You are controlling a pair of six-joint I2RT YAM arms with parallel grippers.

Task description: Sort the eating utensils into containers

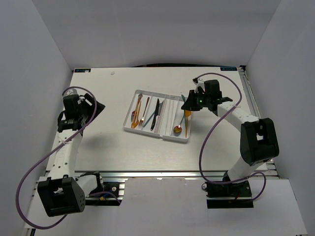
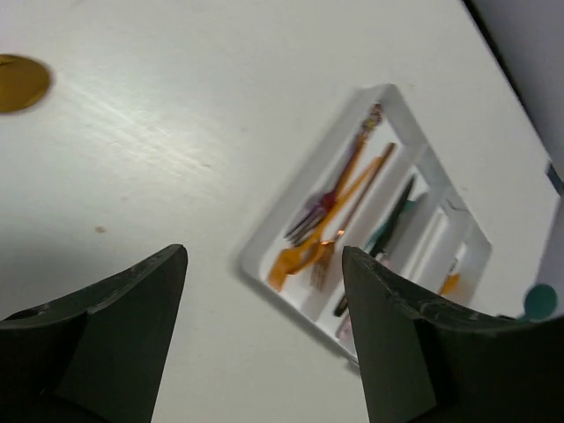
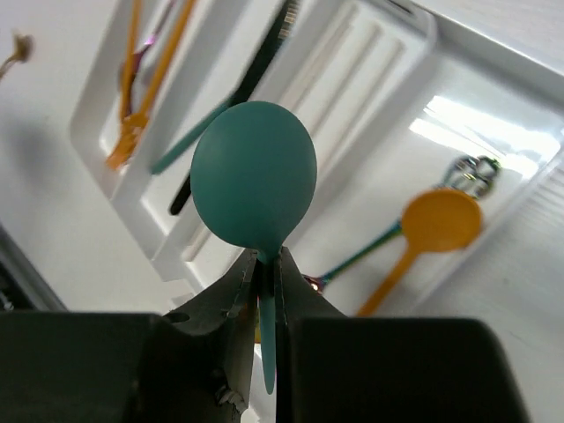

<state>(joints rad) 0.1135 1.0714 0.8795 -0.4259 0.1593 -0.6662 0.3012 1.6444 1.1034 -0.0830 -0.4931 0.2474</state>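
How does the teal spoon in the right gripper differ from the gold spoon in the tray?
Colour: the teal spoon is blue-green, the gold spoon yellow-orange. State: the teal spoon is clamped by its handle in the right gripper; the gold spoon lies free in an end compartment of the tray. Pose: the teal spoon juts bowl-first from the gripper, the gold spoon lies flat. Both have oval bowls.

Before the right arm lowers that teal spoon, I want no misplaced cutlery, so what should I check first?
1. Right tool shut on teal spoon: ok.
2. Grip sits at the spoon's neck, just under the bowl: ok.
3. Room beside gold spoon in the spoon compartment: ok.
4. Teal spoon lined up over that compartment: cannot tell.
5. Left tool open, empty, away from the white tray: ok.
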